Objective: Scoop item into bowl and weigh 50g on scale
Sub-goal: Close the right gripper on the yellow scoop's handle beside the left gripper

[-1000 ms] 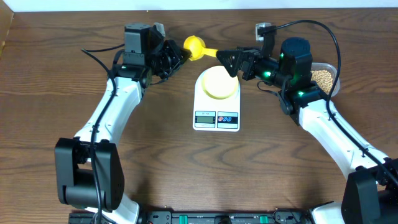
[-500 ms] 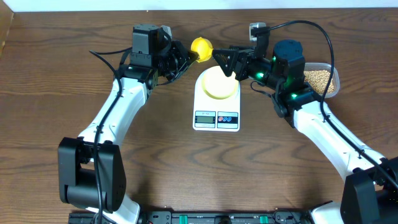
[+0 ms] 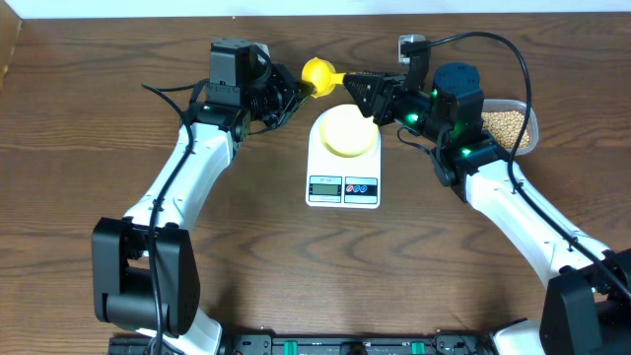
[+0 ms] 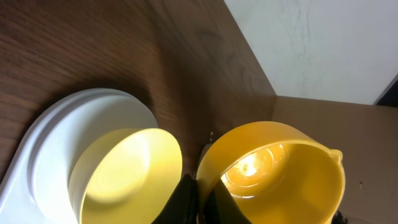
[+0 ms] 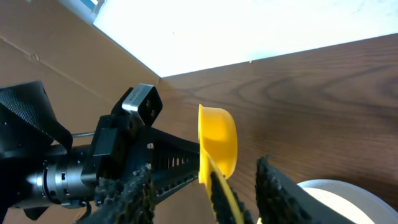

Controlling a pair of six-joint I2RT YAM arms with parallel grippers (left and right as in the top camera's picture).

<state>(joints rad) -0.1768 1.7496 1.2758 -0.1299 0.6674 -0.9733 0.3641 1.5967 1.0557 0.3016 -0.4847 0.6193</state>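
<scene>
The bright yellow scoop [image 3: 317,72] hangs behind the white scale [image 3: 343,182], and its cup [image 4: 273,174] is empty. My left gripper [image 3: 295,91] is shut on the cup's rim [image 4: 198,198]. My right gripper [image 3: 359,87] reaches in from the right and stands open. Its fingers [image 5: 280,186] straddle the scoop's handle [image 5: 225,194] with gaps on both sides. The pale yellow bowl [image 3: 347,130] sits empty on the scale [image 4: 43,143] and shows up close in the left wrist view [image 4: 124,177]. The beans [image 3: 508,122] lie in a clear container at the far right.
The clear plastic container [image 3: 533,128] stands behind my right arm near the table's back edge. My left arm [image 5: 93,168] fills the left of the right wrist view. A pale wall [image 4: 323,43] runs along the table's far edge.
My left gripper has carried the scoop a little to the right. The right gripper has closed in on the handle and its jaws have narrowed around it.
</scene>
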